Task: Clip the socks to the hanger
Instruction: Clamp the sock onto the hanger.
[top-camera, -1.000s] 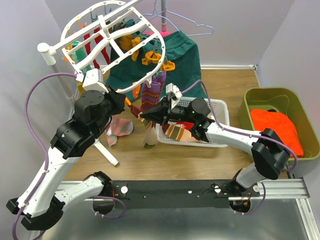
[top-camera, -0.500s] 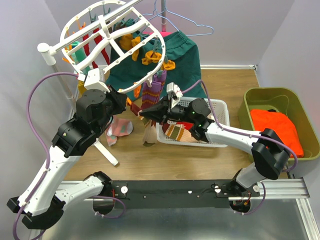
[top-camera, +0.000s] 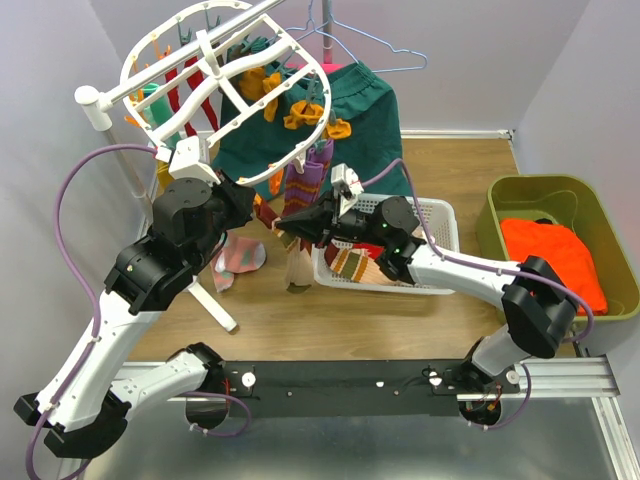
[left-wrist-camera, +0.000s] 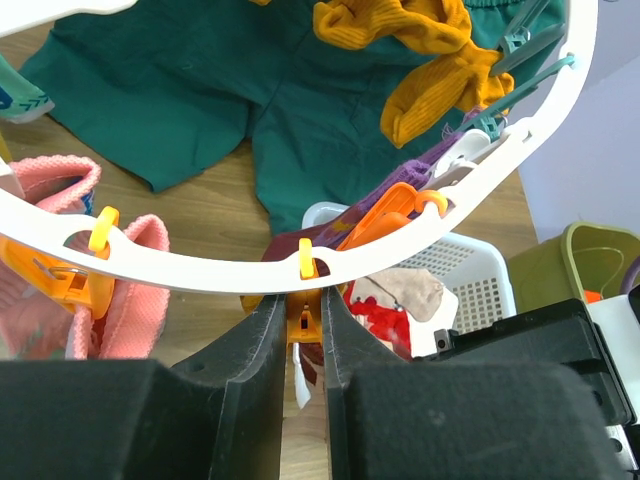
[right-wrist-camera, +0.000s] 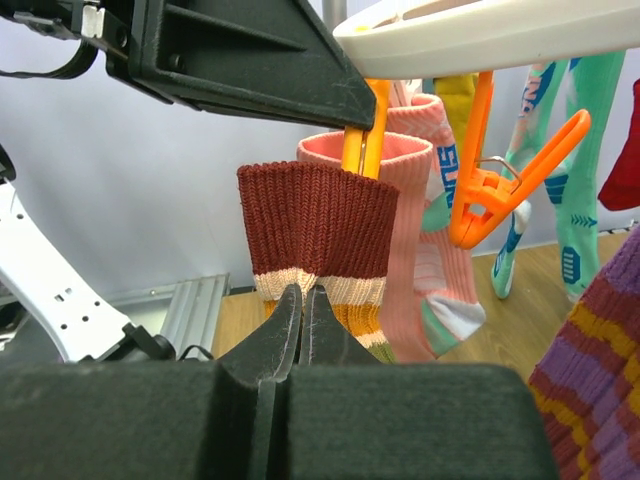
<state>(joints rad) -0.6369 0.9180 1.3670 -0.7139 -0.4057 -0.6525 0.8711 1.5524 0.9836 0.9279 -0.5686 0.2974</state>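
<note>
- At the near rim of the hanger (left-wrist-camera: 180, 265), the two grippers meet at one dangling clip.
- The left gripper (left-wrist-camera: 304, 335) presses its two fingers on an orange clip (right-wrist-camera: 353, 150) that hangs from the white rim. Only a narrow slit shows between the fingers, with the clip inside it.
- The right gripper (right-wrist-camera: 303, 300) is closed tight on the maroon striped sock (right-wrist-camera: 320, 225). It pinches the sock at the cream band below the cuff and holds the cuff upright just under that clip.
- The clip's lower end meets the cuff's top edge, but whether it bites the fabric cannot be told.
- A pink sock (right-wrist-camera: 430, 270) with teal marks hangs just behind the maroon one.
- A second orange clip (right-wrist-camera: 500, 170) hangs from the rim to the right of the pink sock.
- Mustard socks (left-wrist-camera: 430, 50) are clipped at the far side of the frame, and a purple striped sock (top-camera: 305, 180) hangs near the right gripper.
- Beyond the frame shows a dark green garment (top-camera: 365, 105).
- A white mesh basket (top-camera: 435, 215) sits under the right arm with more socks in it.
- Well apart to the right, a green bin (top-camera: 590, 200) holds an orange cloth (top-camera: 550, 250).
</note>
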